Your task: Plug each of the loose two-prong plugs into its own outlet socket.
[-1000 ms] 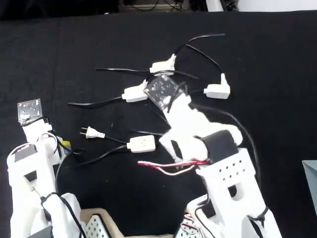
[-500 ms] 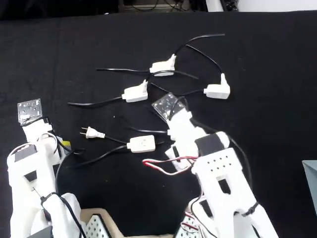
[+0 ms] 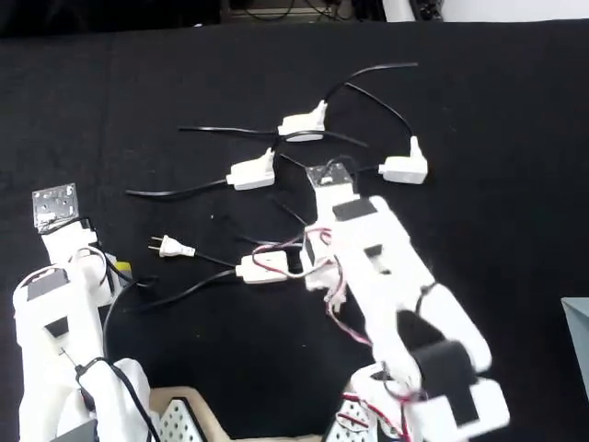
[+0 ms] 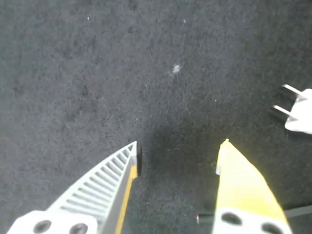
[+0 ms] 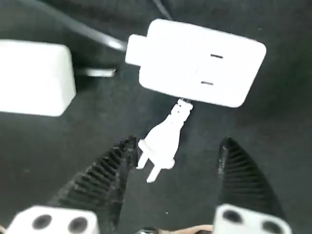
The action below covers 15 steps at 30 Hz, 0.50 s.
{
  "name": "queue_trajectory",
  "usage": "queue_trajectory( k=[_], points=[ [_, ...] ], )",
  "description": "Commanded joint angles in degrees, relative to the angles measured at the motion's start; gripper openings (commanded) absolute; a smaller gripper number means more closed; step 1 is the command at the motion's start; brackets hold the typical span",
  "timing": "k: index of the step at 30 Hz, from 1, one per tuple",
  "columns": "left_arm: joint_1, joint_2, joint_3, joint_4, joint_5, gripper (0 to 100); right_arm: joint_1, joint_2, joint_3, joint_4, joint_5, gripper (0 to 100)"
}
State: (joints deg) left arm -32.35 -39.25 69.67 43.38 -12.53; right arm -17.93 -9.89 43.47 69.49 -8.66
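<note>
A small white moulded two-prong plug (image 5: 161,146) with flat bare metal prongs lies on the black, felt-like bench (image 5: 273,112). It is just beside a smooth, rounded white outlet socket (image 5: 197,63) with two slots. The plug sits between the right gripper's (image 5: 178,144) spread, ribbed black fingers (image 5: 105,180), nearer one of them. Toward the bench's left edge, a second plug (image 4: 296,113) lies beside the left gripper's (image 4: 180,143) parted fingers.

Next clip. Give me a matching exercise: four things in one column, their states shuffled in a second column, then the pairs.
1 left gripper
2 right gripper
3 outlet socket
4 plug beside left arm

A both slots empty
B jaws open around a small white plug
C lying loose, prongs bare
D jaws open over bare cloth

Pairs: 1-D, 2-B, 3-A, 4-C
</note>
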Motion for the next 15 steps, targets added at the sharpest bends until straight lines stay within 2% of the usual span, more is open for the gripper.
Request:
queue_trajectory(
  k=[1,9,15],
  points=[
    [0.66,-0.7,-0.31,-0.88,0.0,26,0.62,3.47,-3.56,-0.44,-3.08,26.6],
    [0.66,-0.79,-0.31,-0.88,0.0,26,0.62,9.19,-3.3,-4.31,-4.92,25.1],
    [0.66,-0.79,-0.31,-0.88,0.0,26,0.62,13.05,-3.65,-10.55,-4.92,7.0]
  ],
)
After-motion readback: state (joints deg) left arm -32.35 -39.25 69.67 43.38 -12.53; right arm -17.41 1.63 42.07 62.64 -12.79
